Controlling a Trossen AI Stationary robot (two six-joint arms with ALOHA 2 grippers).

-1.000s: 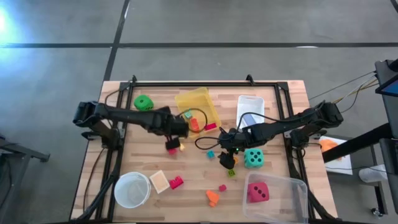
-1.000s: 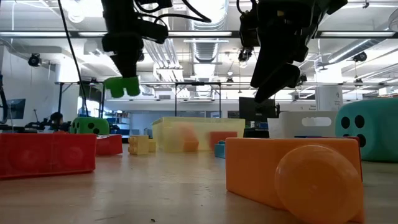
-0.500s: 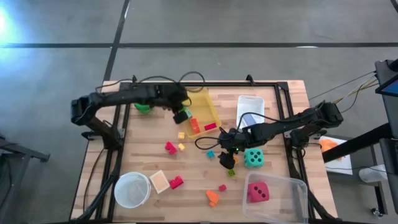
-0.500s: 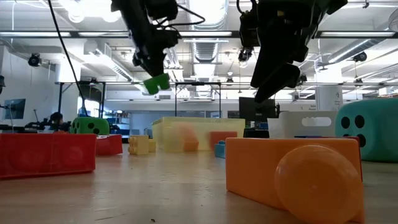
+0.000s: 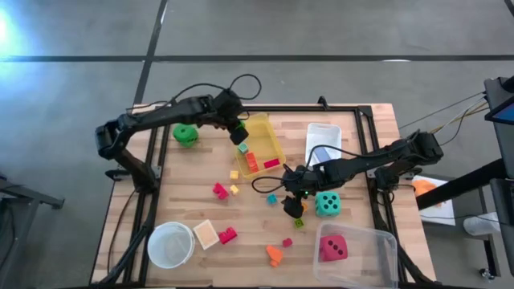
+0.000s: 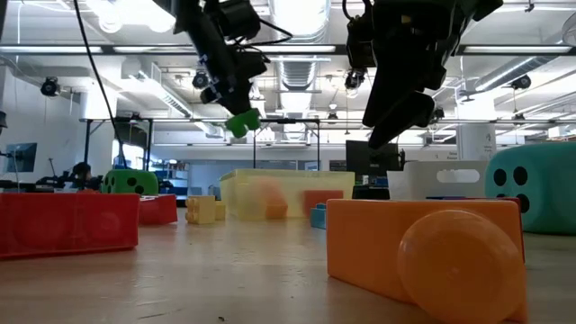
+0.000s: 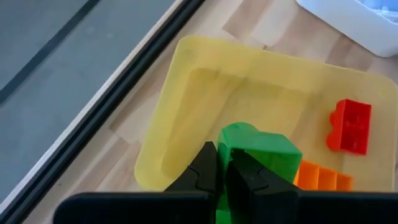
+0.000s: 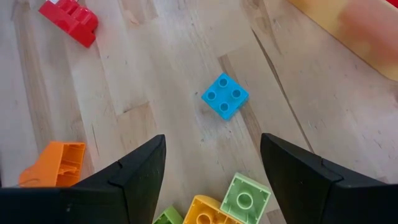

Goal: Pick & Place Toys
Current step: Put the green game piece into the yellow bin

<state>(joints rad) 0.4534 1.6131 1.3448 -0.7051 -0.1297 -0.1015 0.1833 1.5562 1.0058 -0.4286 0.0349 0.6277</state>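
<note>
Wooden table [image 5: 185,201] carries yellow bin [image 5: 259,143], white bin [image 5: 322,141], clear bin [image 5: 361,255], white bowl [image 5: 169,245], green die [image 5: 185,133], teal die [image 5: 327,204]. Below the right fingers [image 8: 146,174]: blue block [image 8: 224,96] ahead of the tips, red block [image 8: 69,21] farther out, orange block [image 8: 55,165] beside one finger, pale green block [image 8: 245,196] and yellow block [image 8: 208,211] between them.
</note>
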